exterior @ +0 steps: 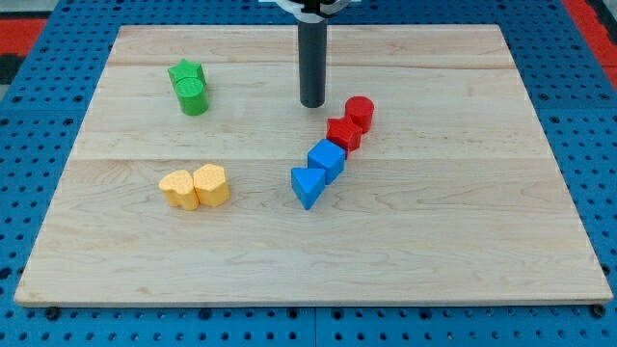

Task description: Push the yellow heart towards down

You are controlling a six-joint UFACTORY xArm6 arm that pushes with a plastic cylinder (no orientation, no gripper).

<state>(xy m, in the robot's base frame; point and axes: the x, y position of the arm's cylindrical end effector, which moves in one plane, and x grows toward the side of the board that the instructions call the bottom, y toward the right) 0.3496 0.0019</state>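
— Where is the rod (312, 58) sitting?

— It is standing upright, my tip (312, 103) resting on the desk (463, 241) just left of the red cylinder (360, 112). No claw is showing, so I cannot tell any grip.

— And the yellow heart (211, 184)?

— It is lying well down-left of the tip, touching another yellow block (178, 189).

- Single view only; nothing shared with a second one.
- Looks down steeply from in front of and above the table (540, 193), facing toward 12 o'clock.
- Set back enough to take in the whole table, blue pegboard (29, 145) showing on all sides.
- Far edge narrower than the near edge; rod cut off at 12 o'clock.
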